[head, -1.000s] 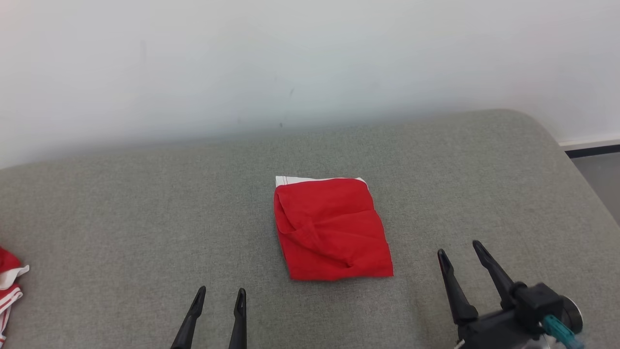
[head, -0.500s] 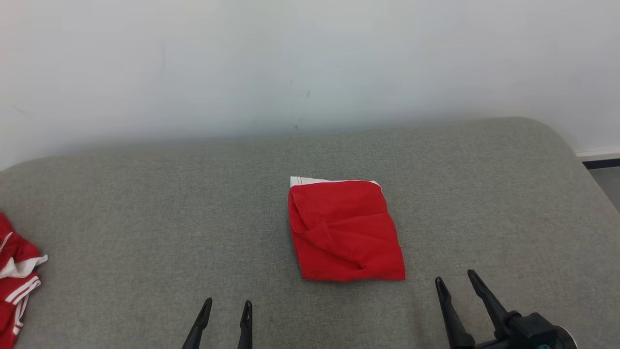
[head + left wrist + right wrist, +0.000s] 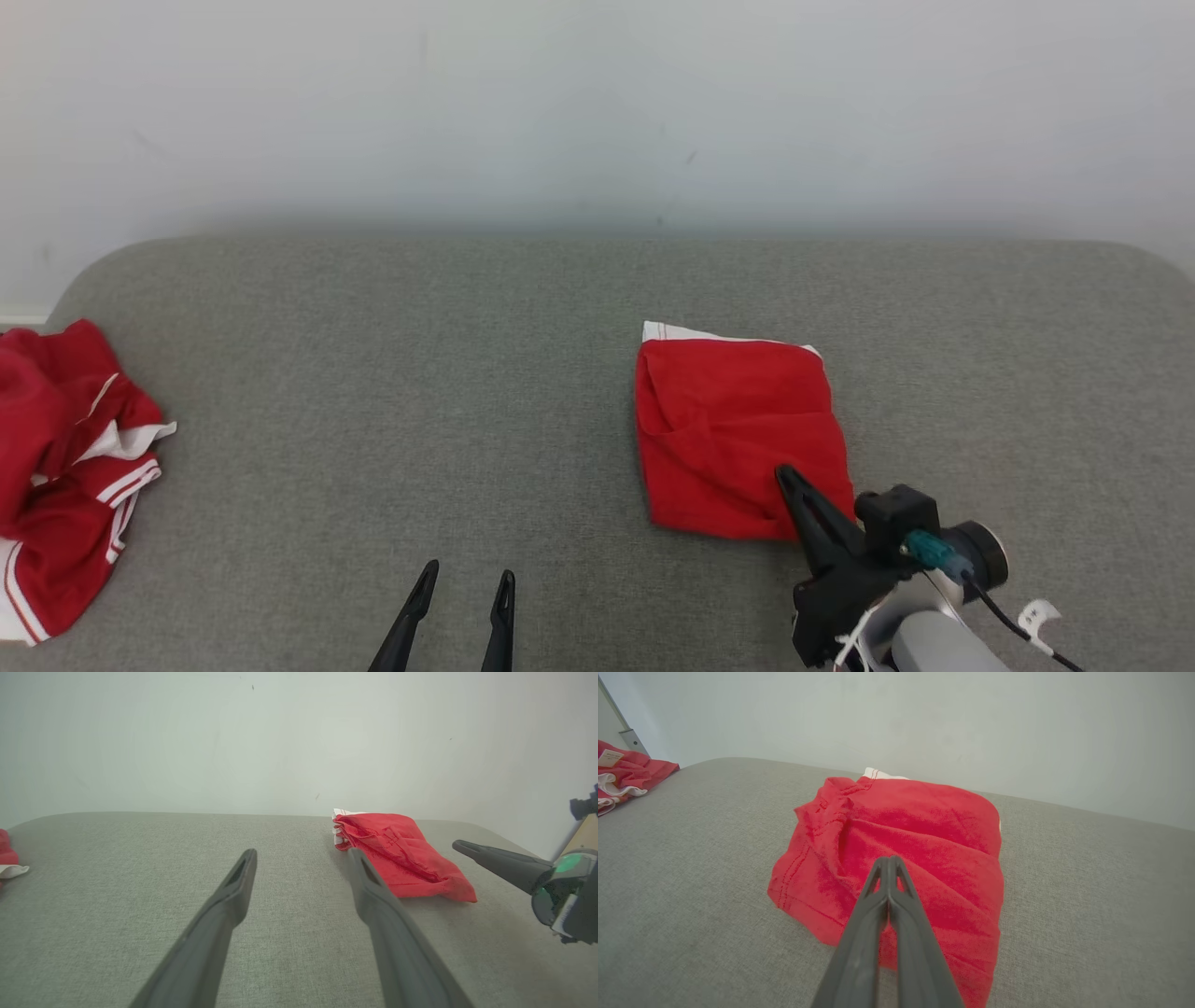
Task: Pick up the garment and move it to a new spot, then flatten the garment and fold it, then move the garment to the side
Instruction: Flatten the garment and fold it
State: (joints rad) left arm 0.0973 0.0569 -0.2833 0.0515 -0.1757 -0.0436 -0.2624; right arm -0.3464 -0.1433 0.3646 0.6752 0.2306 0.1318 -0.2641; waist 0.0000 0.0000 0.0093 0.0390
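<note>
A folded red garment with a white hem at its far edge lies flat on the grey padded surface, right of centre. My right gripper is shut, its tip over the garment's near right part. In the right wrist view its closed fingers point across the garment with no cloth visibly pinched. The left wrist view shows the right gripper hovering just above the garment. My left gripper stands open at the near edge, left of the garment, with nothing between its fingers.
A crumpled pile of red clothes with white stripes lies at the surface's far left end, also in the right wrist view. A pale wall backs the surface. Bare grey padding lies between the pile and the folded garment.
The camera has turned left, shifting the whole picture right. My right gripper has gone from open to shut and moved in over the garment's near right part. The left gripper stays open.
</note>
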